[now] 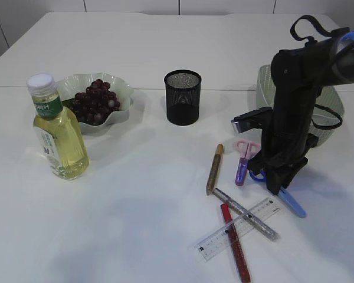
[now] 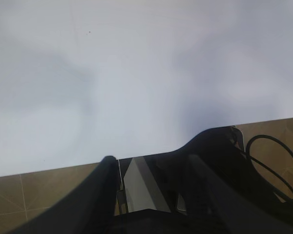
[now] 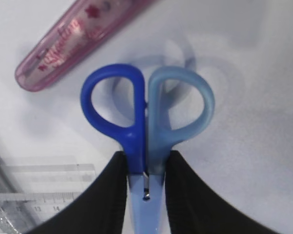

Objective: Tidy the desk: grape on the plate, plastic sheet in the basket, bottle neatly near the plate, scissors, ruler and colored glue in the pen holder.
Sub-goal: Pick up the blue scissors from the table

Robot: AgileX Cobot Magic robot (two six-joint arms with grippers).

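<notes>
Blue scissors [image 3: 146, 131] pinched in right gripper [image 3: 145, 183], jaws nearly closed

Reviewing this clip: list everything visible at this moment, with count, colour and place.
Table: one, white, under everything.
Bottle: one, yellow liquid, white cap, upright front left.
Plate: one, pale green, wavy rim, behind the bottle.
Grapes: one bunch, dark red, on the plate.
Pen holder: one, black mesh, centre back.
Basket: one, pale green, back right, behind the arm.
Pink scissors: one, pink-purple sheath, right of centre.
Blue scissors: one, blue handles, between the pincer fingers.
Glue pens: three, gold, silver, red, front right.
Ruler: one, clear, crossing the pens.
Right pincer: black, shut on the blue scissors.
Left pincer: black, at the table edge, part open.
</notes>
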